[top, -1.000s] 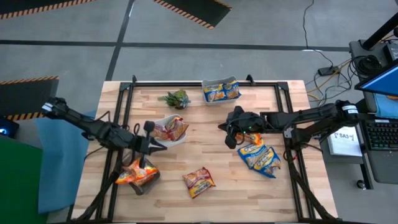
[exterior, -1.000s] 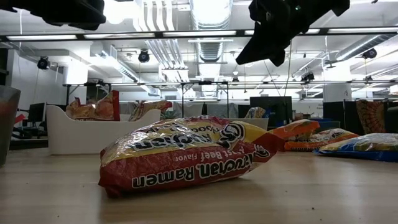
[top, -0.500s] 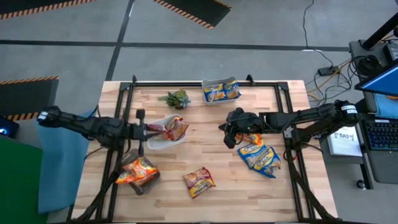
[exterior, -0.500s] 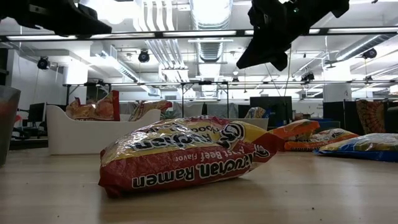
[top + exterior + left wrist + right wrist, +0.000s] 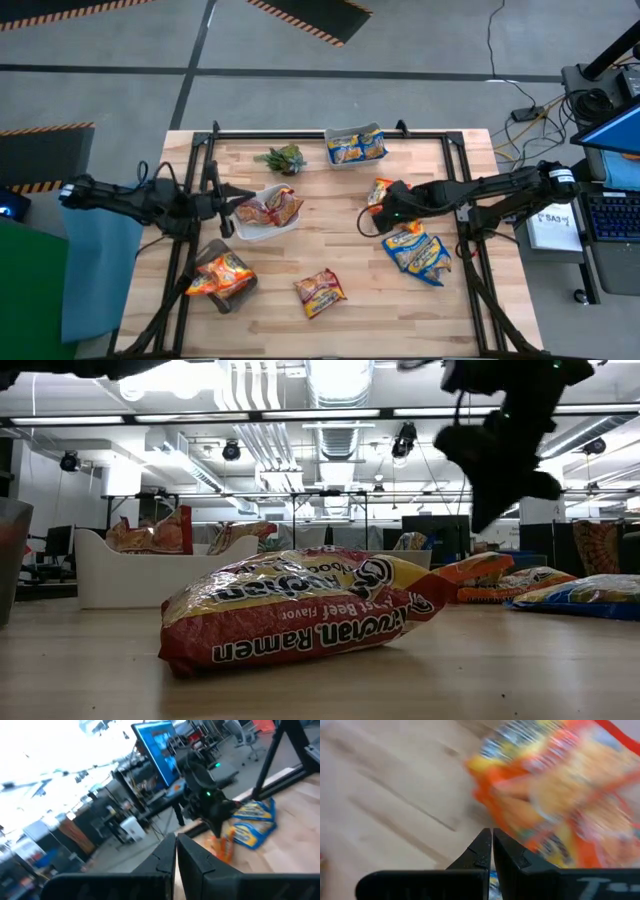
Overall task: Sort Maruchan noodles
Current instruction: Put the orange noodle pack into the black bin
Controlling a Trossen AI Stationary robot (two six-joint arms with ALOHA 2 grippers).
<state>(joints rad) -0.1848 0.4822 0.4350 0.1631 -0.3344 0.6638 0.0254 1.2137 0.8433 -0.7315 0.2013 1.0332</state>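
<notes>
**Right arm lowered to an orange packet; left arm withdrawn from the white tub**

The sorting is partly done. 2 blue-and-yellow crinkly ramen packets (image 5: 356, 148) are seen in the clear plastic tub (image 5: 331, 137) at the far edge, two dark red packets lie in the white oval tub (image 5: 252, 230), and an orange-red packet (image 5: 222, 276) sits in the grey tub (image 5: 222, 302) at the near left. Still loose on the wooden table (image 5: 350, 240) are a dark red packet (image 5: 319, 291) near the front, a pair of blue-and-yellow packets (image 5: 420, 252) on the right, and an orange packet (image 5: 381, 191) just beside the right gripper (image 5: 386, 212).

That orange packet is judged the step in hand. The right gripper's fingers are closed together with nothing between them, so they must be opened before a grasp.

Compared with 1 second ago, the right gripper is lower and the orange packet is uncovered. The left gripper (image 5: 242, 200), pressed closed and empty, has pulled back from the near side of the white tub to its left rim.
</notes>
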